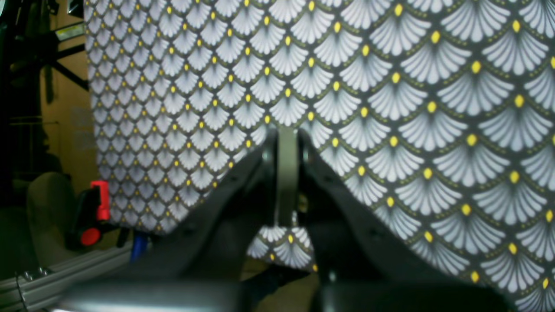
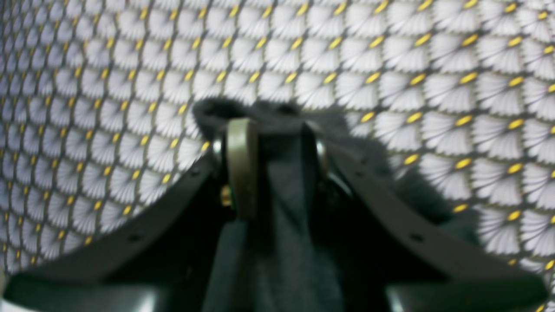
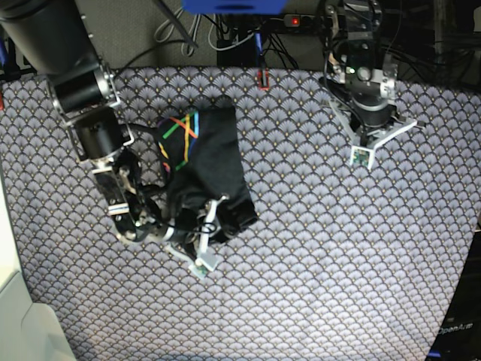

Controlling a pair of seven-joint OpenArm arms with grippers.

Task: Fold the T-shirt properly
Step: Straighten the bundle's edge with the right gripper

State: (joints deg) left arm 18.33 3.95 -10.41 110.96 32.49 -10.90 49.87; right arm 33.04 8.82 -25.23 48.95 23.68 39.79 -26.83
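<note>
The dark charcoal T-shirt (image 3: 214, 162) lies bunched at the middle left of the scallop-patterned tablecloth (image 3: 316, 248), with its coloured line logo (image 3: 180, 135) facing up. My right gripper (image 3: 201, 259) is at the shirt's near edge. In the right wrist view this gripper (image 2: 271, 130) is part open over a fold of the dark shirt fabric (image 2: 286, 208), which runs back between the fingers. My left gripper (image 3: 362, 156) is at the far right, well apart from the shirt. In the left wrist view it (image 1: 286, 134) is shut and empty over bare tablecloth (image 1: 433, 108).
The table's edge shows in the left wrist view with a red-handled clamp (image 1: 99, 208) and an aluminium rail (image 1: 65, 268) below it. Cables and a power strip (image 3: 293, 21) lie behind the table's far edge. A white surface (image 3: 15, 316) stands at the near left.
</note>
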